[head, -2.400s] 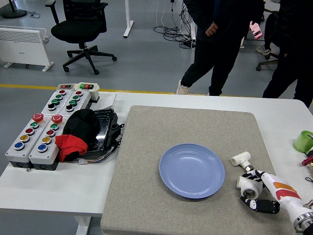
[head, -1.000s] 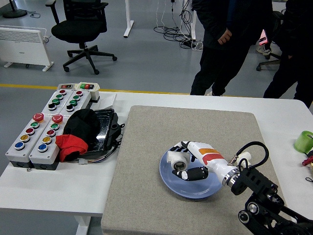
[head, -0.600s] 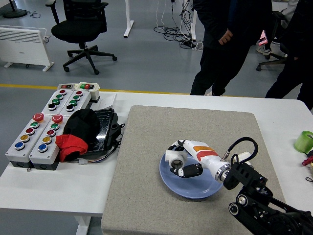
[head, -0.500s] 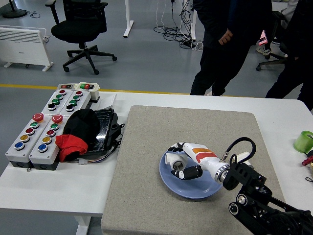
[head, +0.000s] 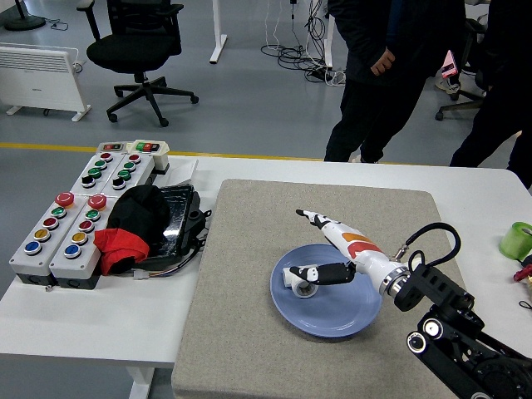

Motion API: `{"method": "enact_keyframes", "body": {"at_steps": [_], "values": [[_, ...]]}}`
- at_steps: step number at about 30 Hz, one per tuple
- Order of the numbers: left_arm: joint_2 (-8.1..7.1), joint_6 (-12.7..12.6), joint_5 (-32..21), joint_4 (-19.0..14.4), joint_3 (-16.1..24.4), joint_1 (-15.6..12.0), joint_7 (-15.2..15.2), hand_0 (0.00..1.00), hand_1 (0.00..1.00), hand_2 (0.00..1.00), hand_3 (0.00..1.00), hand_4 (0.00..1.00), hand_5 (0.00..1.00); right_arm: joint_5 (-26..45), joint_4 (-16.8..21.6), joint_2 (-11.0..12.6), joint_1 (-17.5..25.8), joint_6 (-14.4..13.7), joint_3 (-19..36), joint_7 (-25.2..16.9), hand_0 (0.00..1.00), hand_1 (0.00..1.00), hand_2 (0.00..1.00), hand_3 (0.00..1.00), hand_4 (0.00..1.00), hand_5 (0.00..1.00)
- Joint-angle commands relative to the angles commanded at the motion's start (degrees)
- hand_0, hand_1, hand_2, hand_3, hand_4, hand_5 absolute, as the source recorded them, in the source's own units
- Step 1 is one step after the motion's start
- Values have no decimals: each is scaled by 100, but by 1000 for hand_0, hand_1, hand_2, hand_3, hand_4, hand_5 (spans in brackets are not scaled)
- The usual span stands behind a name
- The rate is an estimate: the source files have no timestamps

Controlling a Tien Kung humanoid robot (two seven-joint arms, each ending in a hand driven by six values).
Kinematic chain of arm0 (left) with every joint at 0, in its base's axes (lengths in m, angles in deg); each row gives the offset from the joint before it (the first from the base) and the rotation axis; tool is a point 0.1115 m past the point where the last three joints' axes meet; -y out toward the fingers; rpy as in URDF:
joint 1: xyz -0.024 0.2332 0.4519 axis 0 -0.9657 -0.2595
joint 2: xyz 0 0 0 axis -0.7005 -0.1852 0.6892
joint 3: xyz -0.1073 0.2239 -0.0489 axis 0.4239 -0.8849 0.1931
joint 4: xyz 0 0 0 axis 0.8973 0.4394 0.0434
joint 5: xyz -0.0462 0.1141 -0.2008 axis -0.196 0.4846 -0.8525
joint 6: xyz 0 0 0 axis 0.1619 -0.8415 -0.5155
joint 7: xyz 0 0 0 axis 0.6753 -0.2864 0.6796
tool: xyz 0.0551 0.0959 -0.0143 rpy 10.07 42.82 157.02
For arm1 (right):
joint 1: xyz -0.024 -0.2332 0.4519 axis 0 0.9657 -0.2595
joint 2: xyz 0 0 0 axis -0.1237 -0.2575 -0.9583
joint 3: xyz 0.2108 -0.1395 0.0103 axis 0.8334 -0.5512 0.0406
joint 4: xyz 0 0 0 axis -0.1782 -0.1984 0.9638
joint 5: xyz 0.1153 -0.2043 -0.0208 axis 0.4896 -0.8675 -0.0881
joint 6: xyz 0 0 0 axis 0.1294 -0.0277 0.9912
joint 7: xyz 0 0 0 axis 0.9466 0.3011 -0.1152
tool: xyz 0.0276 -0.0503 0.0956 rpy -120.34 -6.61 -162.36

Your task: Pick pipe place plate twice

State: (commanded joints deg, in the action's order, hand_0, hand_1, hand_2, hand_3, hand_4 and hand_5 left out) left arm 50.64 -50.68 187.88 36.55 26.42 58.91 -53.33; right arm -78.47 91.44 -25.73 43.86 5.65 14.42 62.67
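One view, from the head camera, showed the whole scene. Half a second before, the right hand [head: 326,246] had been curled around the pipe fitting [head: 298,279] over the plate [head: 326,291]; now its fingers [head: 312,219] were spread, the upper ones pointing up and away to the left while the black thumb stretched toward the fitting, so the hand was released and grasped nothing. The fitting had stayed at the plate's left side, now lying on the plate on its own.

The fitting was a short white plastic piece, its round open end facing the camera, resting just inside the plate's left rim with the thumb tip touching it or just beside it; which, I could not tell. The plate was round and pale blue, sitting on a grey mat [head: 249,249] that covered the middle of the white surface [head: 83,316]. The right arm came in from the lower right corner. To the left on the surface lay button boxes [head: 75,224] and a black and red bundle [head: 133,224]. People stood beyond the far edge.
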Motion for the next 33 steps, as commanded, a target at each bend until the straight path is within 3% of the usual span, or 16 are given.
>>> {"method": "enact_keyframes", "body": {"at_steps": [3,15,22,33], "values": [[0,1,29,-1,17,-10,2,741,746,703,650,410,998,-102,35,118,55,90,347,77,969,903,971,962,845,581],[5,-7,71,2,46,-37,-3,739,747,702,649,411,998,-272,-501,590,667,476,1413,9,959,888,939,901,814,585],[0,-28,11,7,19,-18,-3,739,746,702,650,411,998,-464,-684,908,916,502,1542,-48,961,889,937,893,805,573],[10,-51,-15,8,26,-1,-4,738,746,703,652,410,998,-505,-878,968,910,384,1214,-224,935,867,917,879,788,555]]}}
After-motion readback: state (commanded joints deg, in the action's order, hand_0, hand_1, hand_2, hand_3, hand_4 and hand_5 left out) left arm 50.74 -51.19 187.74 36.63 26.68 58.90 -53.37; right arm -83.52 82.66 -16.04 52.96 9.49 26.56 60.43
